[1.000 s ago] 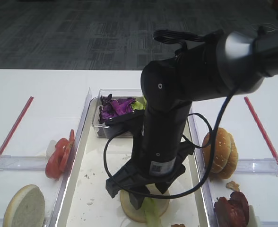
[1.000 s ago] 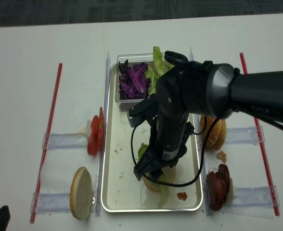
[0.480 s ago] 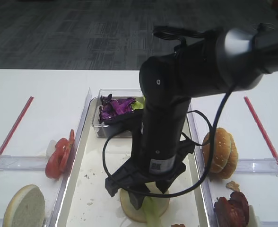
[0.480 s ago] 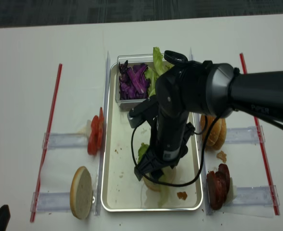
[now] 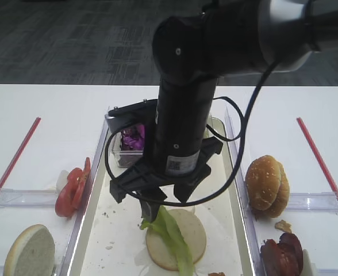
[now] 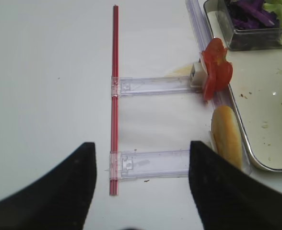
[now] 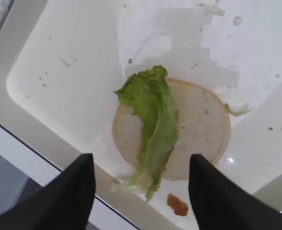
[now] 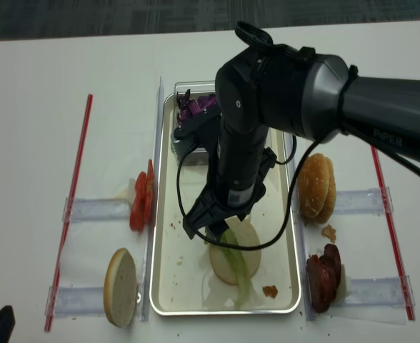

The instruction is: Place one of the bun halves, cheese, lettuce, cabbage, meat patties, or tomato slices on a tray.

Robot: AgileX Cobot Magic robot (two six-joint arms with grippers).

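— Ruffled green lettuce (image 7: 153,120) lay where?
— We saw it draped across a pale, flat bun half (image 7: 198,129) on the cream tray (image 7: 59,96).
— And the right gripper (image 7: 141,191)?
— Poised above, fingers apart, empty.

Lab/office, grey carpet tiles (image 5: 71,40), white table (image 5: 48,103), red rods (image 8: 78,179)

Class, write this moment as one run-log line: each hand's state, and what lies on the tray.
right hand: open, empty, above bun half | lettuce: lying across bun half | tray: holds both | left hand: open, empty, off tray
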